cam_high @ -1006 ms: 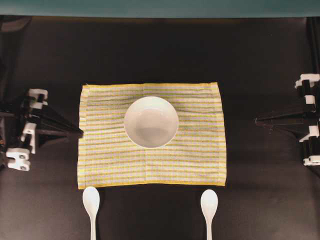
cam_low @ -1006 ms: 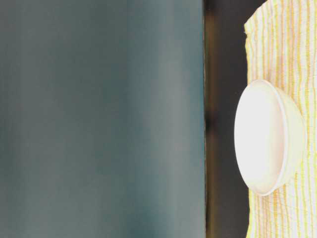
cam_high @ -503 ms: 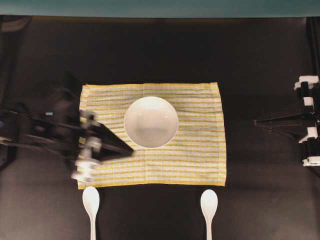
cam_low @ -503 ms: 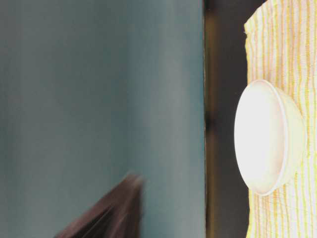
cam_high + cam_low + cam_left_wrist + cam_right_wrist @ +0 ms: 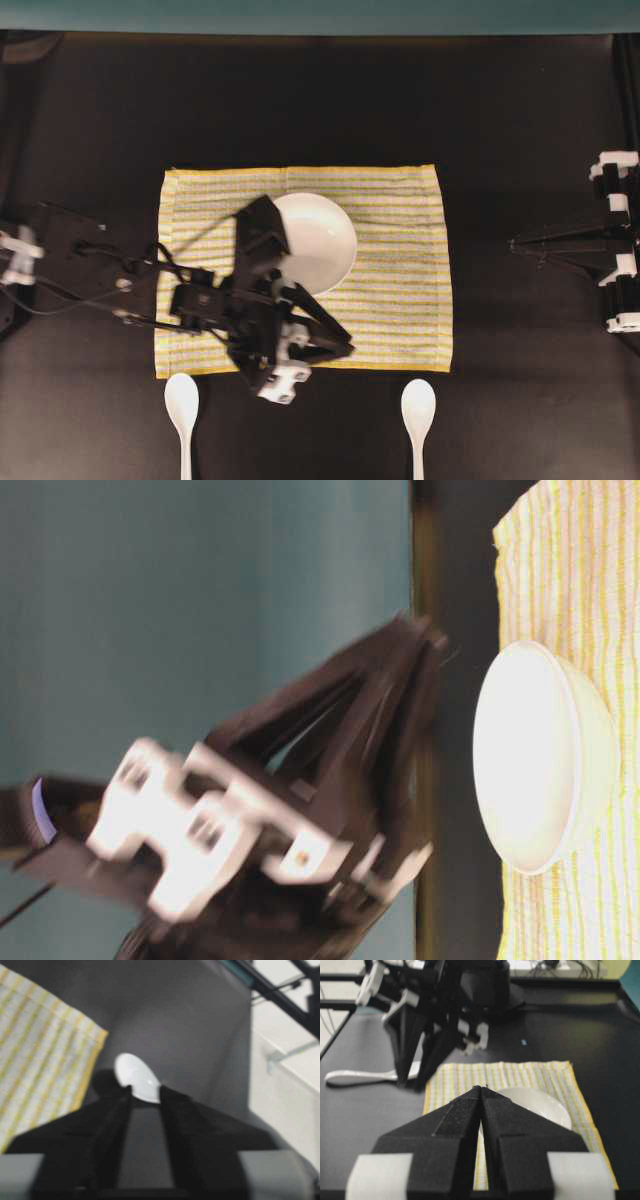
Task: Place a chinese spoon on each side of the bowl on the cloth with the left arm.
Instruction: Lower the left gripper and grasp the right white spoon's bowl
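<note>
Counted: two Chinese spoons, one bowl (image 5: 318, 240), one cloth (image 5: 400, 290), two arms. Lay side by side on the dark surface (image 5: 500, 120) just past the cloth's near hem, left spoon (image 5: 182, 405) and right spoon (image 5: 418, 410), both untouched. Hung over the cloth's near-left part, left arm (image 5: 120, 285) with left gripper (image 5: 335, 345) parted (nothing between the fingers), covering the bowl's left rim. Parked at the right edge, right gripper (image 5: 482, 1091), pressed together. Open surface beyond the cloth.

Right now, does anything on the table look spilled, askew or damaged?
Nothing stands out. The bowl sits upright on the flat cloth, and both spoons lie intact on the table beside the cloth's edge.
</note>
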Controlling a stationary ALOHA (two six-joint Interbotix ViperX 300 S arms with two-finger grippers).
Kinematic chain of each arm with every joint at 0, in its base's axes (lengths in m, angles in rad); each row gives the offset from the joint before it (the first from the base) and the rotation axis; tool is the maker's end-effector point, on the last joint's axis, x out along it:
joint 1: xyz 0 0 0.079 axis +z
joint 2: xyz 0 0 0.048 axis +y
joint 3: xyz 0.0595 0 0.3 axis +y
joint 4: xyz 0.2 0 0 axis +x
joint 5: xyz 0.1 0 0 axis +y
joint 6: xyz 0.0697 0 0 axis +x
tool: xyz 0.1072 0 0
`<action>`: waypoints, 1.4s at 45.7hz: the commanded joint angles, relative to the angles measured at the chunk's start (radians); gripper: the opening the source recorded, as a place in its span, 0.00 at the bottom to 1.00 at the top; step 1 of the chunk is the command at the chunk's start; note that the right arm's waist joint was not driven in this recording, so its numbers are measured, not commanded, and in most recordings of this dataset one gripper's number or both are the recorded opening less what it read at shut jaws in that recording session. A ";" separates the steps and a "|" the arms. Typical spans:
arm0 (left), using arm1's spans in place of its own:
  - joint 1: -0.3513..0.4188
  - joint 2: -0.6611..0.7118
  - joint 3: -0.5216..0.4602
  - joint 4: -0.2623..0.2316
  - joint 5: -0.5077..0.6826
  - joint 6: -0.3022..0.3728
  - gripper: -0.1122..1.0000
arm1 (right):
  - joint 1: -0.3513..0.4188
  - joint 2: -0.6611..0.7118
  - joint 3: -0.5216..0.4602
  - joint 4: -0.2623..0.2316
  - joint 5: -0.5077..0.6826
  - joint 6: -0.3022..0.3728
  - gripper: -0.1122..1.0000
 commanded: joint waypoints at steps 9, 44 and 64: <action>-0.005 0.153 -0.143 0.003 0.040 -0.009 0.80 | 0.000 0.005 0.000 0.003 -0.003 0.005 0.10; -0.051 0.410 -0.364 0.003 0.067 0.002 0.86 | 0.000 0.003 0.028 0.009 -0.003 0.006 0.10; -0.054 0.437 -0.391 0.005 0.140 0.028 0.81 | 0.000 -0.003 0.028 0.009 -0.008 0.005 0.10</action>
